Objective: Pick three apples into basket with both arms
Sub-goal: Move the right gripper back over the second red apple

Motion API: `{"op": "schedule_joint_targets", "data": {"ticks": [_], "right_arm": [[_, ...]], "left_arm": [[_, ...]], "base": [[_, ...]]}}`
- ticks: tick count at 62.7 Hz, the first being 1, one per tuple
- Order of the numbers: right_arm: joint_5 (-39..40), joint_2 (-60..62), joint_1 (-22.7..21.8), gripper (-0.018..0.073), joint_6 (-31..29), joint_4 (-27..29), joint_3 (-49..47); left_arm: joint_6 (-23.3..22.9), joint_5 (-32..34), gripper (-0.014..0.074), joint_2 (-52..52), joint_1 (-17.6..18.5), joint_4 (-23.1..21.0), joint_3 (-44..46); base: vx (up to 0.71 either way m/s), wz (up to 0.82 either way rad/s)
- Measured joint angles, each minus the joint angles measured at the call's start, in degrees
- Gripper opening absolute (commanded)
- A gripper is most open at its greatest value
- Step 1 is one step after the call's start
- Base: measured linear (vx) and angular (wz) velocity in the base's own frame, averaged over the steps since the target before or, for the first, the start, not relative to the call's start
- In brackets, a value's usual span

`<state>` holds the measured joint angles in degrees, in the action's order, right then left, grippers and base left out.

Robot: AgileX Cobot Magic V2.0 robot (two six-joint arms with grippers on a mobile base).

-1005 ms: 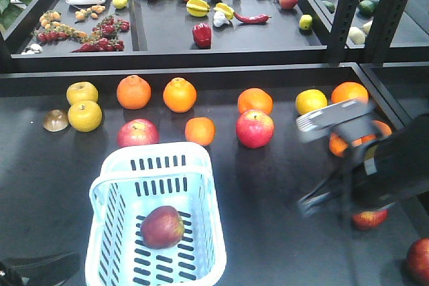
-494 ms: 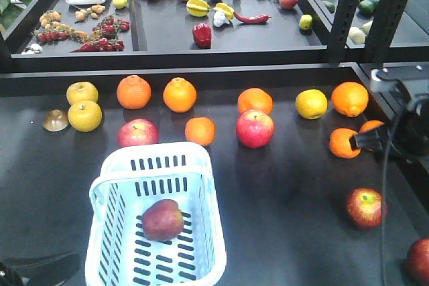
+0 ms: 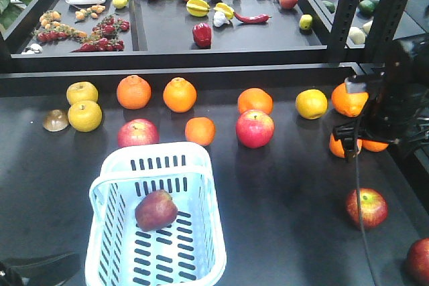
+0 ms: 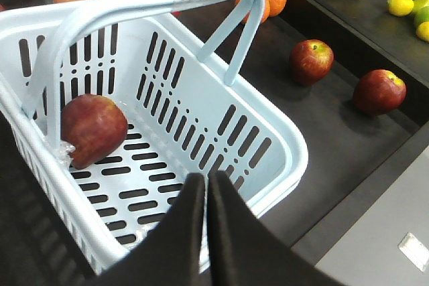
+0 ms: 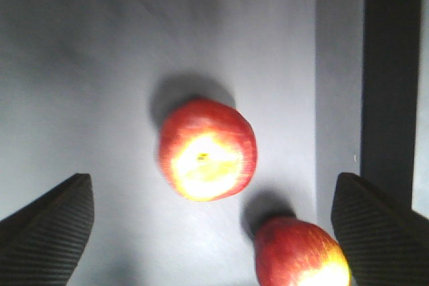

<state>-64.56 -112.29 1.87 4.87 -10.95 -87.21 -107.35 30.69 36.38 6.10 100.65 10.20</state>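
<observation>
Inside the basket (image 3: 155, 174) we log one apple (image 3: 155, 209); two remain on the worktop (image 3: 281, 199), far right. Our right hand (image 5: 214, 226) gapes wide above the nearer apple (image 5: 208, 159). Our left hand (image 4: 204, 185) is pinched closed and empty by the basket rim.

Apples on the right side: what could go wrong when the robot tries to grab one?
1. Two apples lie close together under the open right gripper. If it closes on the centre apple, a finger might nudge the second apple and set it rolling.
2. The handle stands across the basket opening, so an apple brought over could knock it and bounce out.
</observation>
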Motion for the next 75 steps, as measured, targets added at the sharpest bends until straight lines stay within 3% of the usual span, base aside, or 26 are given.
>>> {"op": "schedule_joint_targets", "data": {"ticks": [27, 47, 75], "right_arm": [[-2.16, -9.05, -4.09, 0.0639, -0.24, 1.78, -1.77], [-0.28, -11.48, -4.12, 0.0627, -2.81, 7.74, -1.94], [-0.16, -17.24, -4.18, 0.0603, -3.21, 7.48, -2.01]], "left_arm": [[0.00, 0.02, -0.0006, 0.00, 0.00, 0.00, 0.00], [0.00, 0.02, -0.0006, 0.00, 0.00, 0.00, 0.00], [0.00, 0.02, -0.0006, 0.00, 0.00, 0.00, 0.00]], "base": [[0.00, 0.00], [0.00, 0.00], [0.00, 0.00]]}}
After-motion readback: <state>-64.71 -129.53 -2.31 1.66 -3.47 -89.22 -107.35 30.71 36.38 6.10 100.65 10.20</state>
